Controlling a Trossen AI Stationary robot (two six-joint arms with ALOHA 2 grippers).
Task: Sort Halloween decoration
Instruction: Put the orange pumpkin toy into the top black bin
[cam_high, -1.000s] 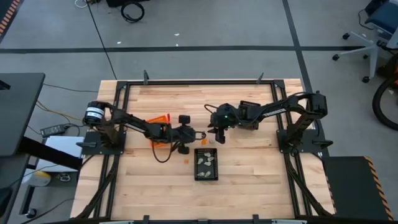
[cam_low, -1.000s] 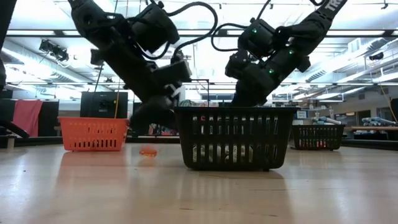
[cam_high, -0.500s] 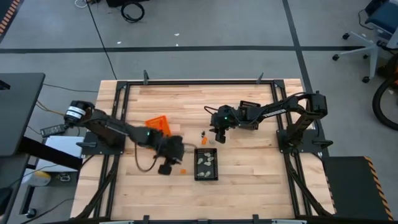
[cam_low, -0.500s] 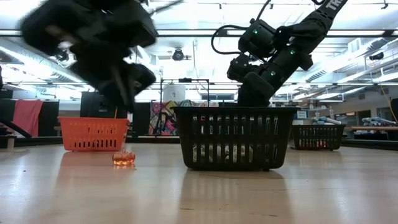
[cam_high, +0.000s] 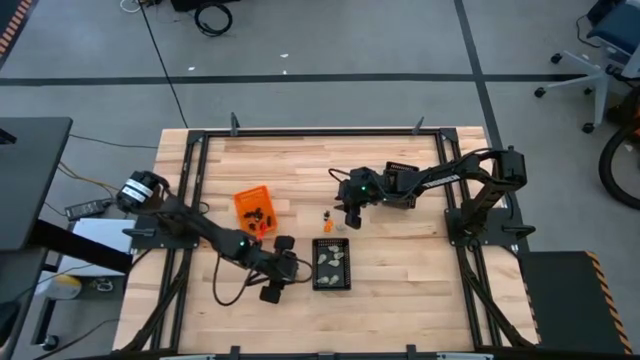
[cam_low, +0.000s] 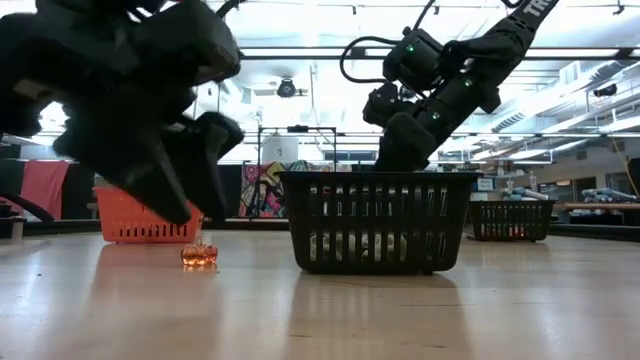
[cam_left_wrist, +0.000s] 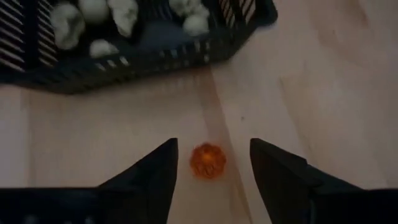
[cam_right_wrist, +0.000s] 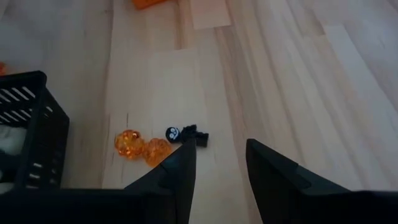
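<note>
Orange and translucent, a tiny pumpkin piece (cam_left_wrist: 208, 160) is lying on the bare wood low in the left wrist view, and we are lining up our left gripper (cam_left_wrist: 211, 165) with its fingers spread apart on either side, empty. Above it sits the black mesh bin (cam_left_wrist: 155, 53) of pale skulls (cam_left_wrist: 124, 14). We judge the next move as lowering and closing, while our right gripper (cam_right_wrist: 217, 163) is hanging open by two more pumpkins (cam_right_wrist: 142, 146) and a black figure (cam_right_wrist: 186, 134).

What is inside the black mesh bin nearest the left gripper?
The black mesh bin holds several pale grey-white pieces lying on its floor. Its near wall and the picture's edge hide part of the floor, so more pieces may lie there. The left gripper is open.
</note>
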